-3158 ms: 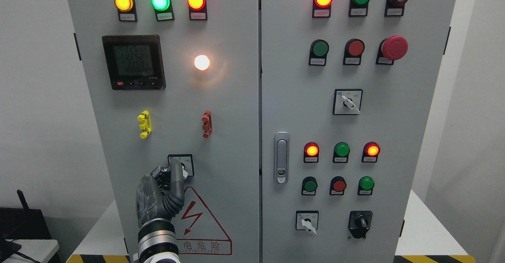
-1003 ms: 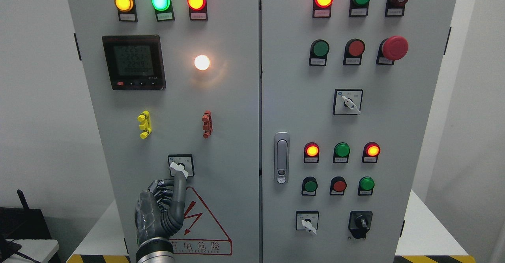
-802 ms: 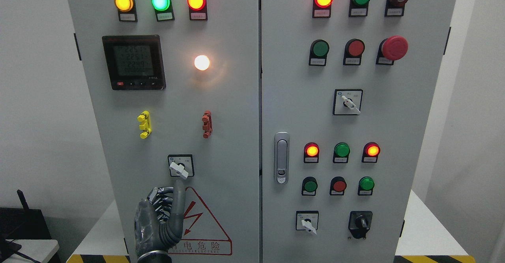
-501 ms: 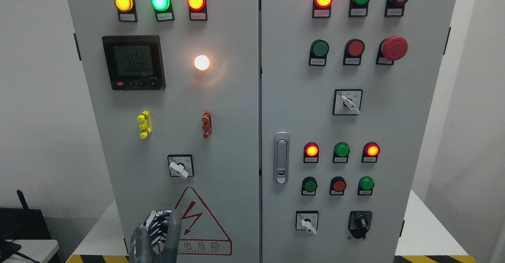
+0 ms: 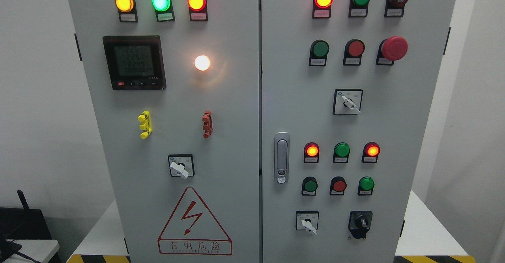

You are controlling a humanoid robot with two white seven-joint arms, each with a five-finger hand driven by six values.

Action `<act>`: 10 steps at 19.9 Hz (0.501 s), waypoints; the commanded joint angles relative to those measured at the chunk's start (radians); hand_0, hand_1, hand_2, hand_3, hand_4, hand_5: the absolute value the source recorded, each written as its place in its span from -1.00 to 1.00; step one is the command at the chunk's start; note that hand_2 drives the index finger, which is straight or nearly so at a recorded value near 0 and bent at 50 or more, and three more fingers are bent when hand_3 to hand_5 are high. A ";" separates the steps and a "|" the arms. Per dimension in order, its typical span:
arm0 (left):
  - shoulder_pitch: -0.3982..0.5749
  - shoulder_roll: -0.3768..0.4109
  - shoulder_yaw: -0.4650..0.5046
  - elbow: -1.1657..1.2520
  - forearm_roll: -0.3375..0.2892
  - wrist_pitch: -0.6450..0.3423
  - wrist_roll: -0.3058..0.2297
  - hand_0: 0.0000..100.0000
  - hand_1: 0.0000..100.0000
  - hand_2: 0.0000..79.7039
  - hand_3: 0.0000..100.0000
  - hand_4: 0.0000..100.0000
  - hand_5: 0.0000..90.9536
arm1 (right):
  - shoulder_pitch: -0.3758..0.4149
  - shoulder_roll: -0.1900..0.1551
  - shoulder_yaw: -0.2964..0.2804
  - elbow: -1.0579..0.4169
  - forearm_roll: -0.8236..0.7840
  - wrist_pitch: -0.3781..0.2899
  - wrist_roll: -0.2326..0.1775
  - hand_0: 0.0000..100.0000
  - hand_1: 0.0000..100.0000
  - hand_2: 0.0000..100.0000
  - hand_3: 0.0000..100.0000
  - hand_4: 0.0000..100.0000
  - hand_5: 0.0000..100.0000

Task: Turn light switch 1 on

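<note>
- Fingers are not seen: neither hand is in view, so their state cannot be told, nor which arm is nearer.
- Light switch 1 is judged to be the rotary switch (image 5: 181, 166) low on the left cabinet door (image 5: 232, 136), above the warning triangle (image 5: 194, 223).
- Its white handle is tilted, running from upper left to lower right.
- The white lamp (image 5: 202, 62) above is lit, so the task is judged done.
- No containers are shown.

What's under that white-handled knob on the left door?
Directly below the white-handled switch is a red lightning warning triangle with Chinese characters. No robot hand covers anything here now.
</note>
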 commanded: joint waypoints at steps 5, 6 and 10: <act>0.108 0.058 0.334 0.897 0.061 -0.058 -0.166 -0.43 -0.94 -0.81 -0.24 -0.02 -0.28 | 0.000 0.001 0.017 0.000 -0.025 -0.001 -0.001 -0.76 -0.22 -1.00 -1.00 -1.00 -1.00; 0.106 0.058 0.333 0.960 0.061 -0.058 -0.175 -0.42 -0.94 -0.83 -0.27 -0.06 -0.33 | 0.000 0.001 0.017 0.000 -0.025 -0.001 -0.001 -0.76 -0.22 -1.00 -1.00 -1.00 -1.00; 0.102 0.058 0.241 1.103 0.039 -0.055 -0.178 -0.06 -1.00 -1.00 -0.49 -0.32 -0.71 | 0.000 0.001 0.017 0.000 -0.025 -0.001 -0.001 -0.76 -0.22 -1.00 -1.00 -1.00 -1.00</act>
